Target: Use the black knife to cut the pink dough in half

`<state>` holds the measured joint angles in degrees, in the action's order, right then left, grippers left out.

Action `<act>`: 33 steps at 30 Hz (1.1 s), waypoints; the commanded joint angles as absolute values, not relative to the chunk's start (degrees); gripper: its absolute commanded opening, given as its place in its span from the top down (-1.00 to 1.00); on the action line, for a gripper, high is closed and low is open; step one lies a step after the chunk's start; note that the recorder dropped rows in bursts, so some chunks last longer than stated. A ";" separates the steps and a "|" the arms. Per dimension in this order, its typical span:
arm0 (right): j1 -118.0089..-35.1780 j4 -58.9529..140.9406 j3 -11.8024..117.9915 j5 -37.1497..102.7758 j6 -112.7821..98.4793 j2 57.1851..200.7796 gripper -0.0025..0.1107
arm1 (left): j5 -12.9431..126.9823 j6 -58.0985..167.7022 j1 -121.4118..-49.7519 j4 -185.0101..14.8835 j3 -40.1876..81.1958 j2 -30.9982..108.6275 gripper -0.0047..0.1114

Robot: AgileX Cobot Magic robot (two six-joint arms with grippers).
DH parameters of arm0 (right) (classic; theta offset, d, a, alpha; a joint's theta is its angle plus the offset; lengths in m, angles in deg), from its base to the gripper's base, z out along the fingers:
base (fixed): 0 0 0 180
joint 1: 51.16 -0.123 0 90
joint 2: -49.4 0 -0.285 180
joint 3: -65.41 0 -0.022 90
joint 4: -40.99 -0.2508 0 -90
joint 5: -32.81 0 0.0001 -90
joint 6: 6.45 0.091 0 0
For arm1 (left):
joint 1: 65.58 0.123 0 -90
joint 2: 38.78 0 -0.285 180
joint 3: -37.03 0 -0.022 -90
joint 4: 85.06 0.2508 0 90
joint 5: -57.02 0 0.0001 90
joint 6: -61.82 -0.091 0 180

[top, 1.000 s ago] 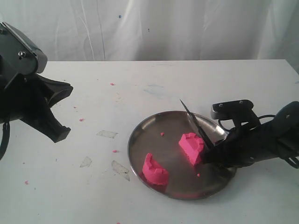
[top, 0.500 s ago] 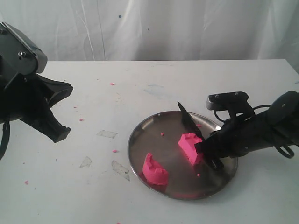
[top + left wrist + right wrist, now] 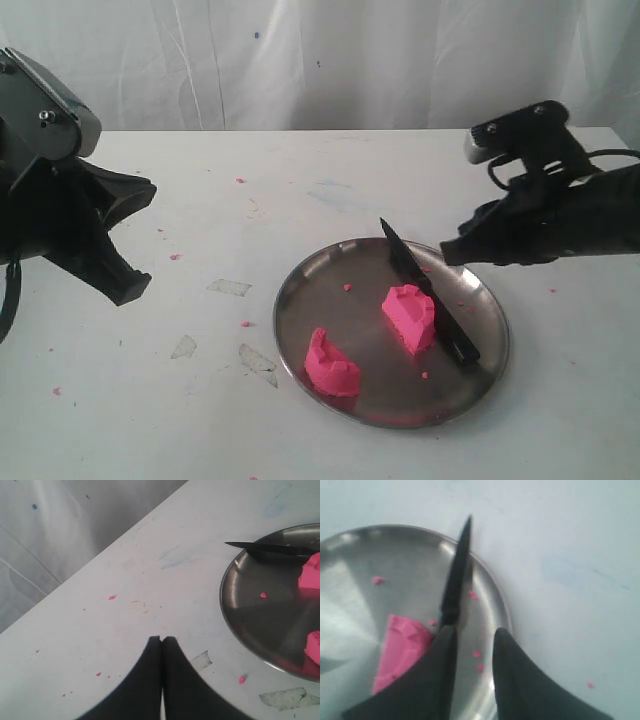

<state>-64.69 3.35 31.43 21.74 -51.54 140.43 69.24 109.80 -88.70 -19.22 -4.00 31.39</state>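
Observation:
Two pieces of pink dough lie on the round steel plate (image 3: 292,300): one chunk (image 3: 410,315) right of centre and one (image 3: 330,365) at the front left. The black knife (image 3: 425,290) rests on the plate, its blade leaning against the right chunk and its point toward the back. My right gripper (image 3: 450,250) hangs open above the plate's right rim, holding nothing; its wrist view shows the knife (image 3: 457,575), the dough (image 3: 400,650) and the gripper (image 3: 474,632). Far left, my left gripper (image 3: 125,285) (image 3: 161,639) is shut and empty, over bare table. Its view catches the knife tip (image 3: 270,547).
Pink crumbs dot the white table and the plate (image 3: 240,615). Clear tape scraps (image 3: 230,287) (image 3: 258,360) lie left of the plate. A white curtain hangs behind the table.
My right gripper has let go of the knife and risen up and back to the right. The knife now lies on the plate against the right chunk. The left arm has not moved.

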 commanded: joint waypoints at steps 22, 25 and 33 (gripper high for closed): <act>-51.16 5.82 21.89 29.10 -35.43 102.67 0.96 | 56.35 110.03 -88.57 -18.60 -4.44 31.02 0.92; -51.16 6.93 20.29 28.52 -40.59 94.87 0.96 | 56.35 110.03 -88.57 -18.60 -4.44 31.02 0.92; -51.16 7.03 13.27 18.59 -43.50 77.84 0.96 | 56.35 110.03 -88.57 -18.60 -4.44 31.02 0.92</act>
